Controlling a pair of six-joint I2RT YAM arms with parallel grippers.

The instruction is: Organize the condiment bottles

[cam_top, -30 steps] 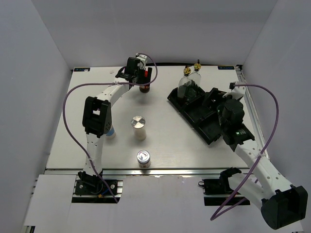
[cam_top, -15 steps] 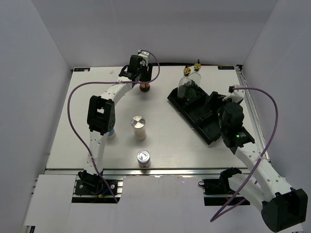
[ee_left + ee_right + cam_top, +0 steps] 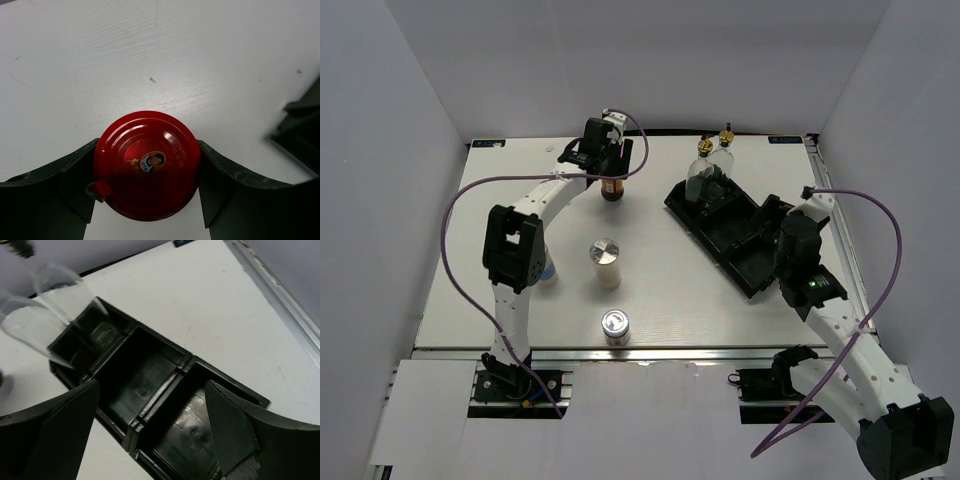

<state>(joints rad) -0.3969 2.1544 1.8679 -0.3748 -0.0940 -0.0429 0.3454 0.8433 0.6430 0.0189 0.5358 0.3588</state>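
Note:
My left gripper (image 3: 610,172) is shut on the red-lidded dark jar (image 3: 612,189) at the back of the table. In the left wrist view its fingers (image 3: 75,170) press both sides of the red lid (image 3: 146,165). Two clear glass bottles with gold pourers (image 3: 703,172) (image 3: 724,152) stand in the far end of the black tray (image 3: 750,262). Two silver-lidded shakers (image 3: 606,262) (image 3: 615,325) stand mid-table. The blue-labelled shaker (image 3: 549,271) is half hidden by the left arm. My right gripper (image 3: 770,213) is open and empty above the tray's compartments (image 3: 145,385), with the glass bottles (image 3: 65,290) beyond.
The tray lies diagonally at the right, and the compartments under my right gripper hold nothing. The table's right rail (image 3: 280,295) runs close beside the tray. White walls enclose the table on three sides.
My left gripper with the red-lidded jar has shifted slightly nearer and left, and the left elbow has swung left. My right arm has drawn back a little toward the near right.

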